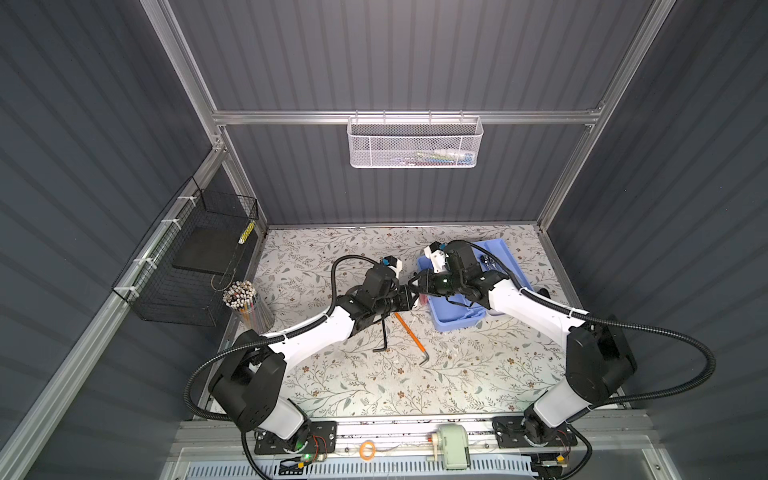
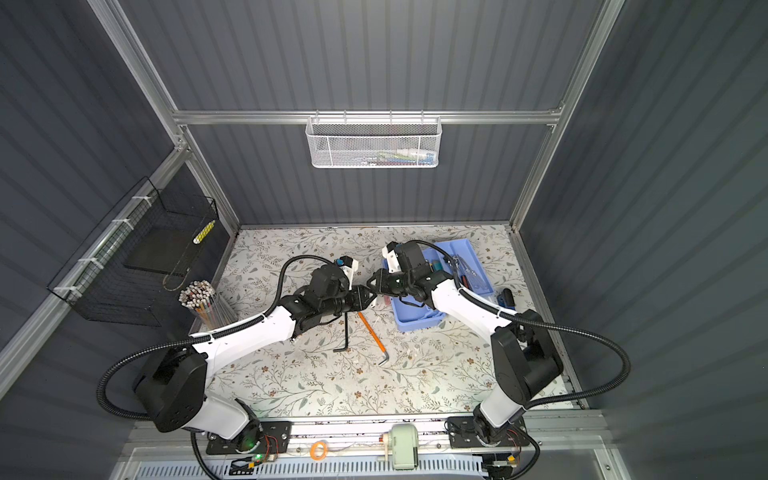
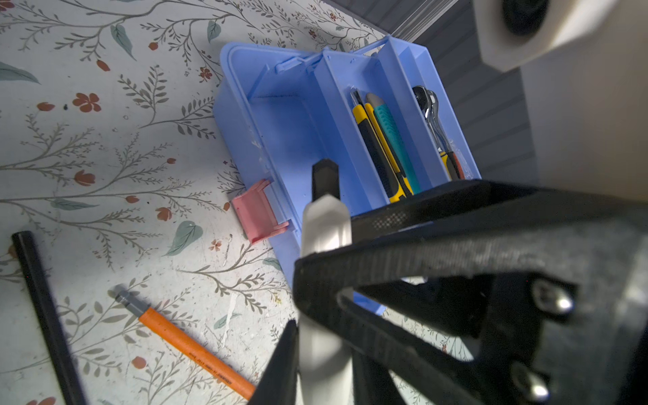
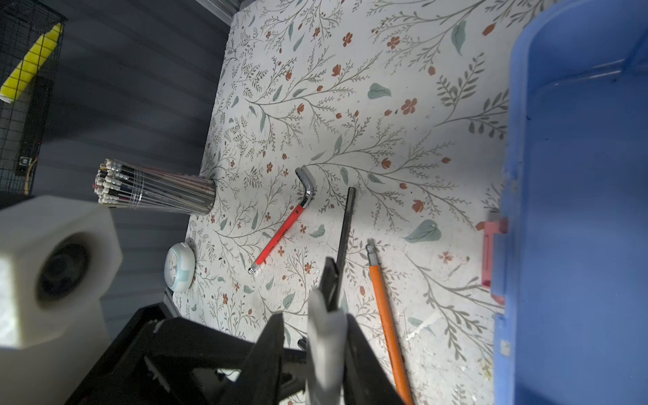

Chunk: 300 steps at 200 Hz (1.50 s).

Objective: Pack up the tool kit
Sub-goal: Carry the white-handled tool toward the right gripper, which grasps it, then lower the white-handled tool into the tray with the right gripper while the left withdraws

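The tool kit's light blue base stands open at the right of the table, its pink latch hanging. Its tray holds two utility knives and a ratchet. Beside the box, my left gripper is shut on a white, black-tipped utility knife. My right gripper straddles the same knife, one finger against it and a gap at the other. Black, orange and red hex keys lie on the table.
A cup of pencils stands at the table's left edge, under the black wire basket. The white mesh basket hangs on the back wall. A small round white thing lies near the cup.
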Tool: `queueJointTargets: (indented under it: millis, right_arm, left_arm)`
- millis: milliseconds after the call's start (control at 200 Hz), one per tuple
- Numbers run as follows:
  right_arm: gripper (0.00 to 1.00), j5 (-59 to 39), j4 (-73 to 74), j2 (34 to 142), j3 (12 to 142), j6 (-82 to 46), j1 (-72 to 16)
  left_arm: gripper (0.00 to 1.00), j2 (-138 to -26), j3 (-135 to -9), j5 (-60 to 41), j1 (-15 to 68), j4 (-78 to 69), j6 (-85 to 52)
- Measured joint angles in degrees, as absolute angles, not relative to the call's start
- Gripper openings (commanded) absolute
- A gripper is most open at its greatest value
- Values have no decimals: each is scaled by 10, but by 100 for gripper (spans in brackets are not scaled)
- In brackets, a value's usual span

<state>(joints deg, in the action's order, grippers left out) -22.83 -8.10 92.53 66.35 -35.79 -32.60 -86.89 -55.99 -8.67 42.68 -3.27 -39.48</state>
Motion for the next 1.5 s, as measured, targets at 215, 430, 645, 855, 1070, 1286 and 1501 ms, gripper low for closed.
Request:
queueJointTargets:
  millis: [215, 430, 645, 855, 1070, 1286, 1501]
  right_arm:
    - [10, -223, -82, 925, 663, -356, -322]
    - [7, -218, -85, 924, 663, -349, -320]
    - [7, -186, -133, 883, 663, -322, -309]
    - [8, -97, -231, 838, 674, -252, -265]
    - [8, 26, -331, 860, 702, -164, -225]
    - [8, 85, -368, 921, 740, -112, -218]
    - [10, 96, -378, 987, 779, -97, -218]
  left_arm:
    - [21, -869, -556, -90, 427, -49, -396]
    - [62, -868, -548, -95, 428, -62, -395]
    - [100, -839, -532, -60, 428, -52, -398]
    - [100, -783, -526, 29, 428, 5, -388]
    - [100, -776, -504, 89, 422, 71, -386]
    - [100, -776, -490, 106, 415, 100, -386]
    - [100, -776, -490, 120, 414, 119, -386]
